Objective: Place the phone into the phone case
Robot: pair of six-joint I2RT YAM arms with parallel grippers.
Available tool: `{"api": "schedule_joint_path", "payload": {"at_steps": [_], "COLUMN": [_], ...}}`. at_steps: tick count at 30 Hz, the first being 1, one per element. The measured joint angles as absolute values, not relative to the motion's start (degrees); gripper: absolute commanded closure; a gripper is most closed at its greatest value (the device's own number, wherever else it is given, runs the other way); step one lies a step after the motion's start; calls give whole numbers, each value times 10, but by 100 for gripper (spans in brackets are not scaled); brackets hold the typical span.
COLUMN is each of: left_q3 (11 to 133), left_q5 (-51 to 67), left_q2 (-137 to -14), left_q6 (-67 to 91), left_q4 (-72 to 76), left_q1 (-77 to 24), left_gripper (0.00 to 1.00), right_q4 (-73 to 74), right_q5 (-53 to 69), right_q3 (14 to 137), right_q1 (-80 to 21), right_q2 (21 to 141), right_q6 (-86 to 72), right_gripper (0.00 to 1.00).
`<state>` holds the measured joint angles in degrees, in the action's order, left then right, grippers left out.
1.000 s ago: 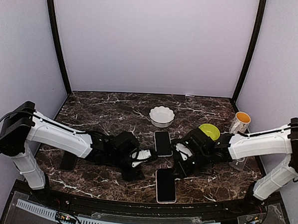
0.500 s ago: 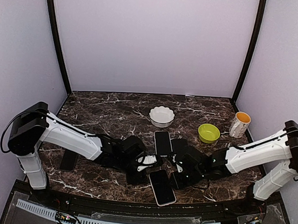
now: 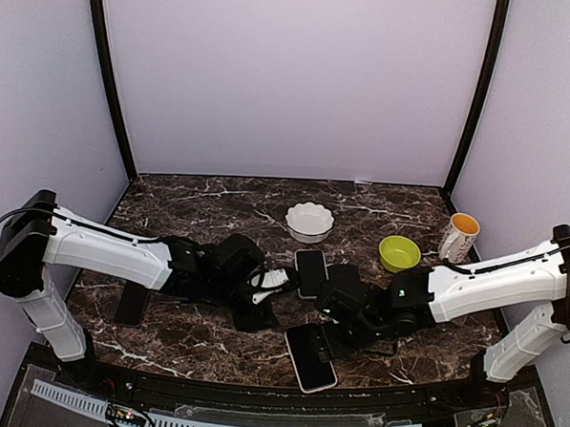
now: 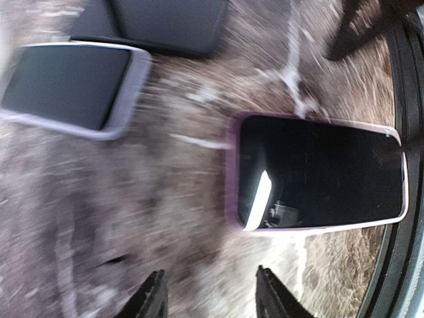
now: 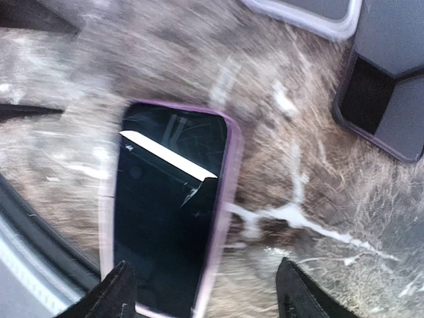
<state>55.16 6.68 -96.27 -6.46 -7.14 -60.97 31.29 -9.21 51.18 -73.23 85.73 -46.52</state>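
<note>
— Near the front edge, seen from above, the phone (image 3: 311, 356) lies skewed where it lay straight a second ago; the right gripper (image 3: 330, 334) has backed off, jaws wide.
— Seated yet?
— Left wrist view shows what that hides: a purple phone case (image 4: 232, 172) rimming it all round. Left gripper (image 4: 211, 286) half spread, empty.
— Right wrist?
— Same rim, fingers (image 5: 119, 291) clear. Probably done.

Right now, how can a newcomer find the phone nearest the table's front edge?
Start at the dark marble table and go to the middle of its near edge. The phone lies there flat, slightly tilted; the other dark slab lies farther back, toward the white bowl.
</note>
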Motion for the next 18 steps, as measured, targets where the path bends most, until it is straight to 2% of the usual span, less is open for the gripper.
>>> {"api": "schedule_joint_path", "payload": {"at_steps": [1, 2, 6, 13, 18], "left_q3": [552, 552, 552, 550, 544], "left_q5": [60, 54, 37, 35, 38], "left_q2": [-943, -927, -877, -864, -862], "left_q6": [-59, -52, -24, 6, 7], "left_q4": [-81, -88, -112, -126, -130], "left_q1": [-601, -594, -562, -556, -556], "left_gripper": [50, 49, 46, 45, 45], "right_q4": [322, 324, 328, 382, 390], "right_q5": [-104, -110, -119, -128, -129], "right_q3": [531, 545, 583, 632, 635], "right_q1": [-742, -750, -776, -797, -811], "right_q2": [861, 867, 919, 1029, 1039], "right_q6": [-472, -483, -509, -550, -566], "right_gripper": [2, 2, 2, 1, 7]}}
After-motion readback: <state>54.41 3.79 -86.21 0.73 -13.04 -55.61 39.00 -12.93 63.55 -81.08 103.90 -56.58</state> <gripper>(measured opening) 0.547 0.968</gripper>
